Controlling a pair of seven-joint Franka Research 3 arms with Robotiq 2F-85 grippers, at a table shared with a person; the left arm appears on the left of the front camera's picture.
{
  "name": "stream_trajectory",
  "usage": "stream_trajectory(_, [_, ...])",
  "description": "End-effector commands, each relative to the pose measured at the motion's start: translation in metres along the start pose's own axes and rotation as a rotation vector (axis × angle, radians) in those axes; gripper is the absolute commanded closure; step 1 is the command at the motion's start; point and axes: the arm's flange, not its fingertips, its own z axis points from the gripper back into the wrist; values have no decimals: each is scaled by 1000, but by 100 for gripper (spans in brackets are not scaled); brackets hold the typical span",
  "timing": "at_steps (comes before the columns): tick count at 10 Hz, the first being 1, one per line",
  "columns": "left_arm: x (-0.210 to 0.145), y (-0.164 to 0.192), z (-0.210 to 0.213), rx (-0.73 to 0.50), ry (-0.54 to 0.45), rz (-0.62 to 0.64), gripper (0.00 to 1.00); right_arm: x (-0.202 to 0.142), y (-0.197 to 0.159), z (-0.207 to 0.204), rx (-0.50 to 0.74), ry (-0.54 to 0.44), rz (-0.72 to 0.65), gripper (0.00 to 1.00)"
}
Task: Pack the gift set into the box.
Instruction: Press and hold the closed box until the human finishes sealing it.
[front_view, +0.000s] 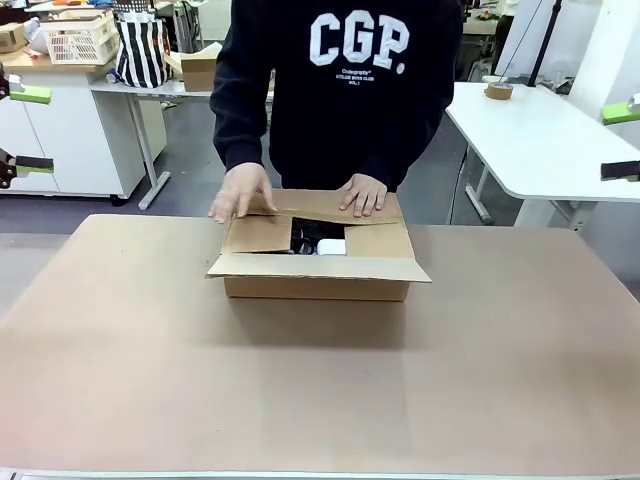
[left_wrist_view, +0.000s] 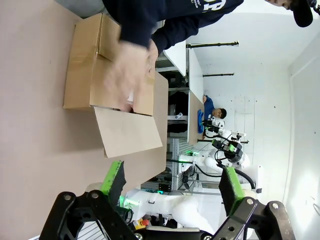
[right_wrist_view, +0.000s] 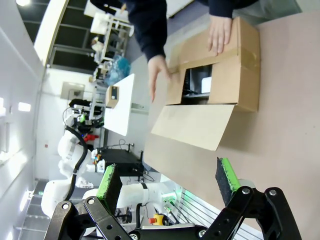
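Note:
The box (front_view: 320, 288) stands at the middle of the brown table, its near flap (front_view: 320, 267) folded outward. Through the gap between the flaps the gift set (front_view: 322, 241) shows as black items with a white piece inside. A person's hands (front_view: 241, 192) (front_view: 362, 194) press the left and far flaps down. My left gripper (front_view: 45, 128) hangs open at the left edge, far from the box (left_wrist_view: 80, 65). My right gripper (front_view: 604, 142) hangs open at the right edge. In the wrist views the left gripper (left_wrist_view: 171, 175) and right gripper (right_wrist_view: 167, 177) hold nothing; the box (right_wrist_view: 247, 75) and gift set (right_wrist_view: 199, 82) lie beyond.
The brown tabletop (front_view: 320, 400) stretches wide in front of the box. Behind at the right a white table (front_view: 540, 130) carries a tape roll (front_view: 498, 91). At the back left stand a striped bag (front_view: 141, 48), a white basket (front_view: 80, 38) and a small cardboard box (front_view: 200, 68).

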Motion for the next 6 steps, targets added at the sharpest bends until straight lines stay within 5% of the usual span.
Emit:
stream_trajectory(1, [1,1,-2,-21,-5,-22,0,4,1,-2,26,-9,26,0])
stream_trajectory(6, [1,1,-2,-21,-5,-22,0,4,1,-2,26,-9,26,0])
